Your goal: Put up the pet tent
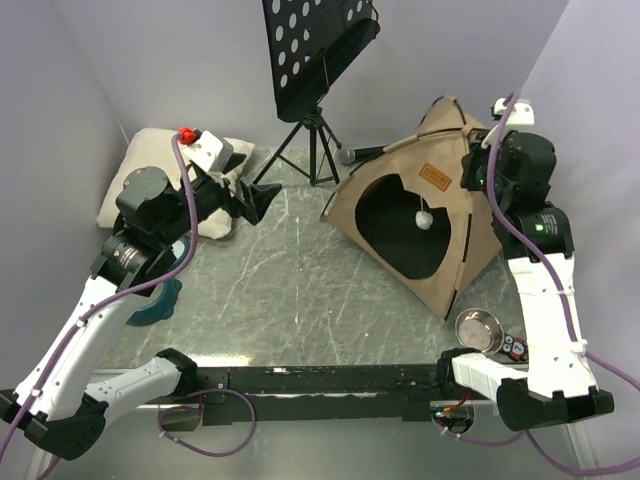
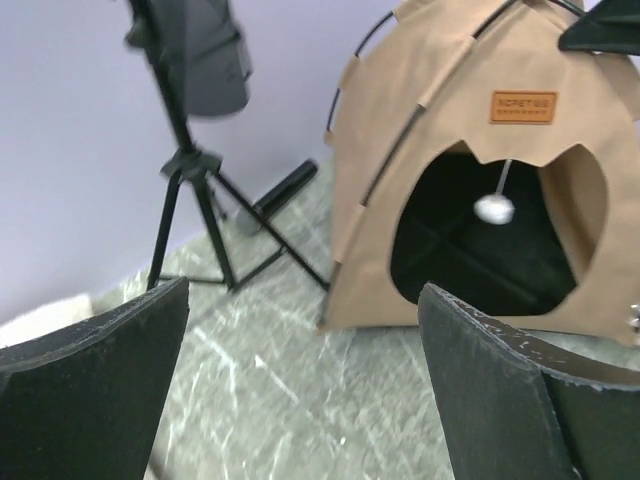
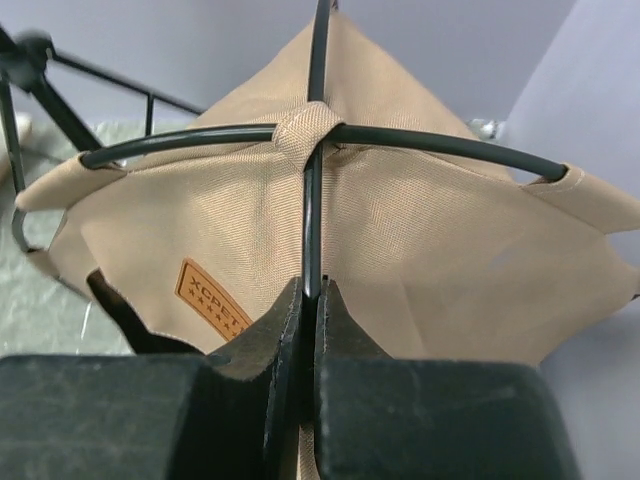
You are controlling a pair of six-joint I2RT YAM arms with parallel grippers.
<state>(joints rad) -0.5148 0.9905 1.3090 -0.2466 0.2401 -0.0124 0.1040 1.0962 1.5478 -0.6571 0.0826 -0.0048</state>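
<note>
On the right half of the grey marbled counter (image 1: 300,290), toward the back, one pet tent (image 1: 430,215) stands upright. It is tan fabric with a black lining, and its rounded doorway faces the near left. One white pompom (image 1: 424,217) hangs on a string in the doorway. One small orange-brown label patch (image 1: 435,175) sits above the doorway. Two black poles (image 3: 430,138) cross at the tent's peak, where a fabric loop wraps them.

The right pincer (image 3: 310,292) is at the tent's upper right side. Its jaws are pressed almost together on the pole that runs down from the peak, with tan fabric directly behind it.

The left pincer (image 1: 255,197) hangs over the back left of the counter, well apart from the tent and pointing toward it. It is spread fully wide and holds nothing.

Just beside that pincer, in the back left corner, lies one cream pillow (image 1: 140,170). Between the pillow and the tent stands one black music stand (image 1: 315,60), with a perforated plate on a tripod. One black cylinder with a grey tip (image 2: 285,190) lies on the counter by the tripod's feet, near the tent's left edge. One shiny metal bowl (image 1: 478,330) sits at the near right, near the tent's front corner and beside the right arm. One teal object (image 1: 155,305) shows partly under the left arm; what it is cannot be told.
</note>
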